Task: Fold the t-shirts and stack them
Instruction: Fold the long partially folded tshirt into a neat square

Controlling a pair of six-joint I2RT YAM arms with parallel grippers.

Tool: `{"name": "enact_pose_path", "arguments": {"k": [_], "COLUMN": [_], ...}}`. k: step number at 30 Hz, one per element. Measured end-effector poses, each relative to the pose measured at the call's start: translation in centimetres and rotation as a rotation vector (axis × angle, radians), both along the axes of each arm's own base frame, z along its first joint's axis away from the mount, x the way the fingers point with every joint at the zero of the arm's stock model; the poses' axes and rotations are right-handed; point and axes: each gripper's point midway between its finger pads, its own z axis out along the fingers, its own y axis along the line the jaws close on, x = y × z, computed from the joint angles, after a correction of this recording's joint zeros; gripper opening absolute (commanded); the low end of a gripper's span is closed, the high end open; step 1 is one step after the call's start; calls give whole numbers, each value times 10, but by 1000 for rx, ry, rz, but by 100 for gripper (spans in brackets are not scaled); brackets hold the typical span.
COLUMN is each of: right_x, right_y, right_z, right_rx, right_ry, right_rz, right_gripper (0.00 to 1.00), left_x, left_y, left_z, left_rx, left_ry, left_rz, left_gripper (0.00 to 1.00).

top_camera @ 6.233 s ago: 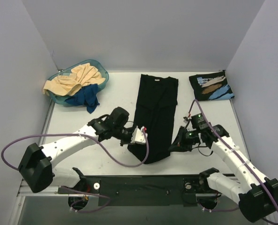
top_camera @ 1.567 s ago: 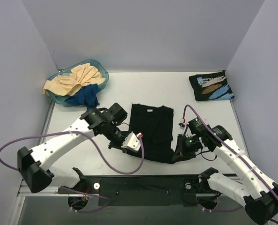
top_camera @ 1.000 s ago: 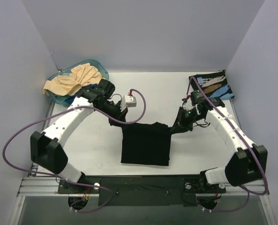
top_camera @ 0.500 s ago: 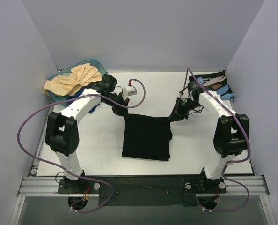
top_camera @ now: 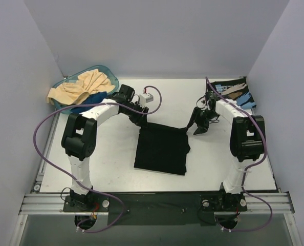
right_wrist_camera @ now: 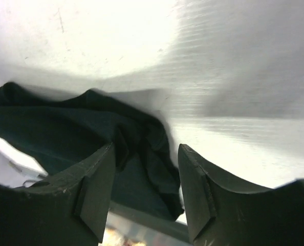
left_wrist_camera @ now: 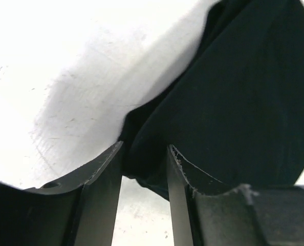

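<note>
**Both arms at the far corners of the folded black shirt**

The plain black cloth t-shirt (top_camera: pixel 161 151) lies flat in the middle of the white table (top_camera: pixel 111 164), folded into a rough rectangle with its long side running from near to far. Both arms reach out over the table to its far edge.

The left gripper (top_camera: pixel 142 121) sits at the far-left corner. In the left wrist view its dark fingers (left_wrist_camera: pixel 103 174) stand parted and a fold of black cloth fills only the upper part of the gap from one to the other, so it does not grip the shirt.

The right gripper (top_camera: pixel 196 126) sits at the far-right corner, where the cloth pulls out into a small point towards it. In the right wrist view its fingers (right_wrist_camera: pixel 195 189) stand wider apart. A loose bunch of the black cloth lies between them on the table and does not fill the gap, so these jaws look parted and not pressing.

A folded black t-shirt with white, tan and light-blue print (top_camera: pixel 233 93) rests at the far-right corner of the table, well apart from the plain one.

At the far left stands a translucent teal plastic basin (top_camera: pixel 113 82). A crumpled beige t-shirt (top_camera: pixel 83 86) spills over its rim, and a dark blue t-shirt (top_camera: pixel 93 100) lies under it, partly hidden by the left arm.
</note>
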Motion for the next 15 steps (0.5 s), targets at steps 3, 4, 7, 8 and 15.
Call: {"name": "enact_pose_path", "arguments": {"k": [3, 4, 7, 8, 15], "right_x": [-5, -14, -41, -48, -67], "right_y": [-10, -13, -16, -14, 3], "right_z": [1, 3, 17, 22, 20], "right_rx": [-57, -71, -103, -106, -51], "right_ry": [-69, -83, -140, -161, -226], "right_rz": [-10, -12, -1, 10, 28], "right_gripper": [50, 51, 54, 56, 61], "left_x": [11, 15, 25, 26, 10], "left_y": [6, 10, 22, 27, 25], "left_z": [-15, -17, -18, -19, -4], "left_rx": [24, 25, 14, 12, -57], "left_ry": [30, 36, 38, 43, 36], "left_rz": [85, 115, 184, 203, 189], "left_gripper": [55, 56, 60, 61, 70]}}
